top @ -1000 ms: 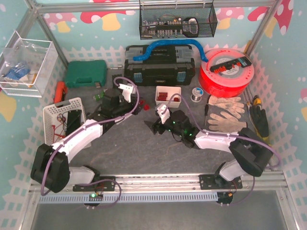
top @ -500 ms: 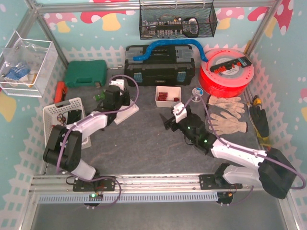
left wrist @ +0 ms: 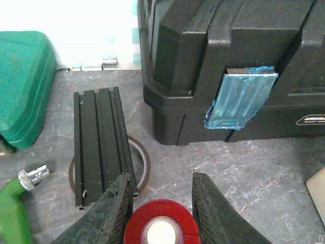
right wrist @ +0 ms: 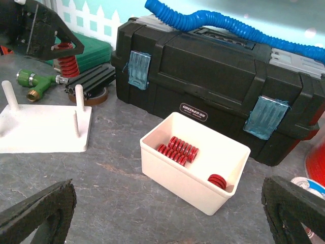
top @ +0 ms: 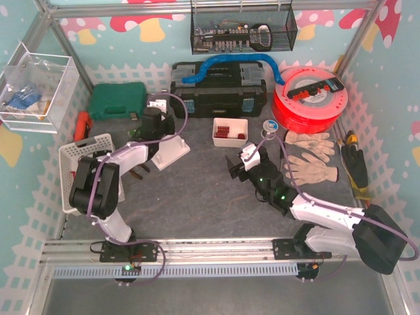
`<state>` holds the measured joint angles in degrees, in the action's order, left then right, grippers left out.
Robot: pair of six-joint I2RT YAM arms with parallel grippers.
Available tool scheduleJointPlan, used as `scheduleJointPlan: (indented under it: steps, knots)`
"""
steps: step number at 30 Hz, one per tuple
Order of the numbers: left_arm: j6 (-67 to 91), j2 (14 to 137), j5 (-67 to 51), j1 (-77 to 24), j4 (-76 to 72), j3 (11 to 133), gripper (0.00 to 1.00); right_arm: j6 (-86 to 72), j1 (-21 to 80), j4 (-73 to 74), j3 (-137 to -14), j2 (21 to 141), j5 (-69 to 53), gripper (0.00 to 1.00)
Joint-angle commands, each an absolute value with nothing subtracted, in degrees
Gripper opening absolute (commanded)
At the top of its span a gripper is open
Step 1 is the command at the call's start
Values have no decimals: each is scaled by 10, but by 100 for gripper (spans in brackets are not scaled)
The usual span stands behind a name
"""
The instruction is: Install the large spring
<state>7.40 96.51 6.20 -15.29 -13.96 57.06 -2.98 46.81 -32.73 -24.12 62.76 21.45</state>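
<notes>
Left gripper (left wrist: pixel 161 189), upper left of the overhead view, clamps the red spring (left wrist: pixel 161 229), having swung toward the toolbox (top: pixel 220 92), just above the peg plate (right wrist: pixel 40 129). Right gripper (top: pixel 236 168), centre frame, has opened wide, empty. Spring not yet seated.

The left arm (top: pixel 128 156) reaches forward toward the far side, and the left gripper (left wrist: pixel 162 179) is clamped on the large spring (left wrist: pixel 162 211) (jaws only narrowly apart). The right arm (top: pixel 321 209) stretches low toward the centre, with the right gripper (right wrist: pixel 167 211) spread wide and holding nothing.
</notes>
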Motion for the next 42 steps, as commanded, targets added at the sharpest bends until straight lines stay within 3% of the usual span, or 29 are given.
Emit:
scheduleJointPlan:
  steps: [1,21,42]
  knots:
    - [53,989,49,-147,-158,604,0,-17,464,-342,-246,635,225,99]
    - [54,1074,2,-140,-117,653,0,-5,465,-343,-252,653,217,99]
    - [45,1028,7,-140,-70,656,0,1,464,-341,-255,657,213,98]
